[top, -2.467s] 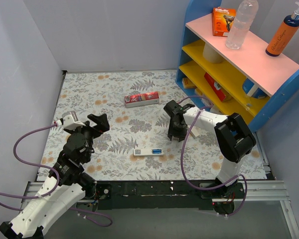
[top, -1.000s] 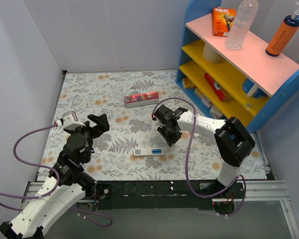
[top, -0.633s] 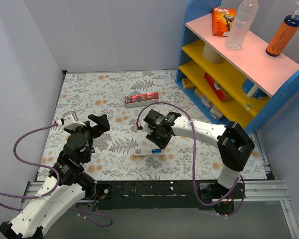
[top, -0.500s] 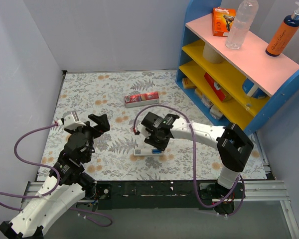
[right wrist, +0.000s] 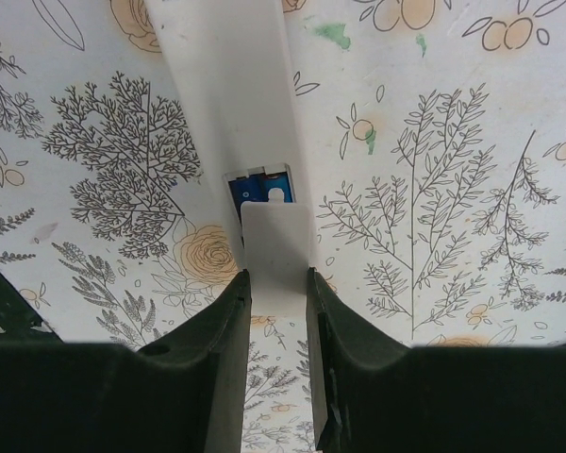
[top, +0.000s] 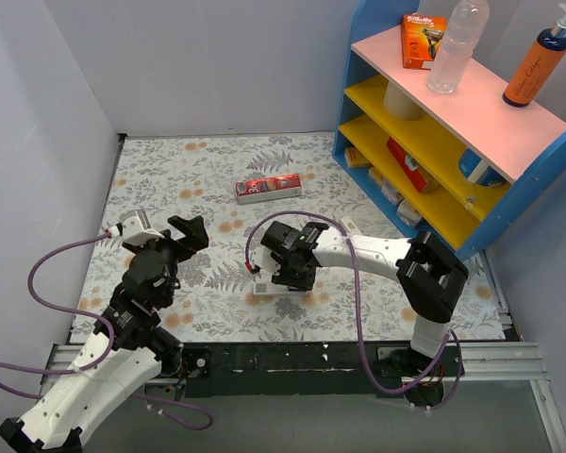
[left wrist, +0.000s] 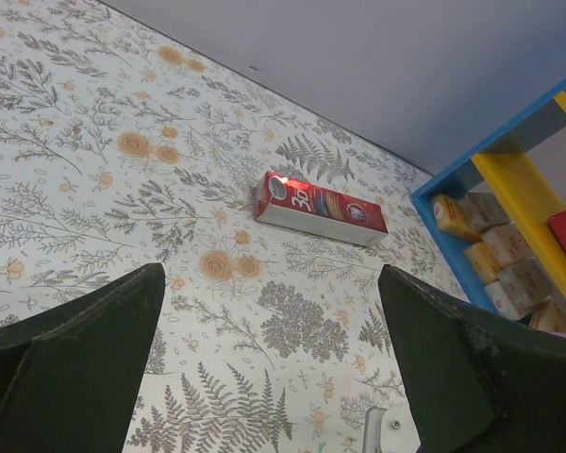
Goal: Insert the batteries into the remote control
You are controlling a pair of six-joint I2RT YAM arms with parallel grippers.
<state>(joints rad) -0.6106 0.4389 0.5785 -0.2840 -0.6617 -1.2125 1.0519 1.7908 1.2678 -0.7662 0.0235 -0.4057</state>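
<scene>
On inspection, the remote control [top: 264, 287] lay flat on the flower-patterned table [top: 217, 160], near its front edge and between the two arms. The right gripper [top: 289, 274] was directly over it and hid much of it in the top view.

In the right wrist view, the remote control [right wrist: 222, 85] ran away from the camera. Its battery compartment was open, and the blue batteries [right wrist: 259, 185] were seated inside. A narrow white cover [right wrist: 275, 241] lay in line with the remote, with its far end at the edge of that compartment. The right gripper [right wrist: 275, 283] was clenched on this cover, both fingers [right wrist: 217, 349] pressed against its long sides. Whether the cover had latched to the body could not be determined.

The left gripper [top: 191, 231] was released, its fingers [left wrist: 75, 368] spread wide with nothing between them, and it was raised above the table's left side, well apart from the remote.

A red carton [top: 268, 188] lay flat farther back on the table, apart from both arms. A blue shelf [top: 358, 57] stood at the right rear.
</scene>
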